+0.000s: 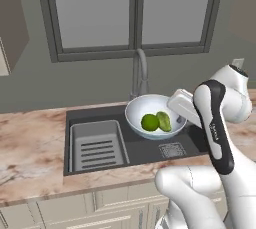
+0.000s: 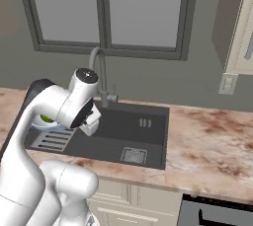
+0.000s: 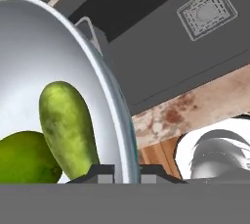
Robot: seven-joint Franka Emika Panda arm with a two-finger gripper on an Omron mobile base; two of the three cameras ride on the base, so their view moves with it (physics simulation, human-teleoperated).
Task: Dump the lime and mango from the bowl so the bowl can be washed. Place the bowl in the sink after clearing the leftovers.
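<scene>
The white bowl hangs tilted over the dark sink, its opening turned toward the left base camera. My gripper is shut on its right rim. The round green lime and the olive mango lie side by side in the low part of the bowl. In the hand view the bowl's rim runs between my two fingertips, my gripper clamped on it, with the mango and lime just left of the rim. From the right base view my arm hides most of the bowl.
A slotted grey tray insert fills the sink's left half, and the square drain lies under the bowl's right side. The curved faucet rises just behind the bowl. Marbled counter surrounds the basin, with a window above it.
</scene>
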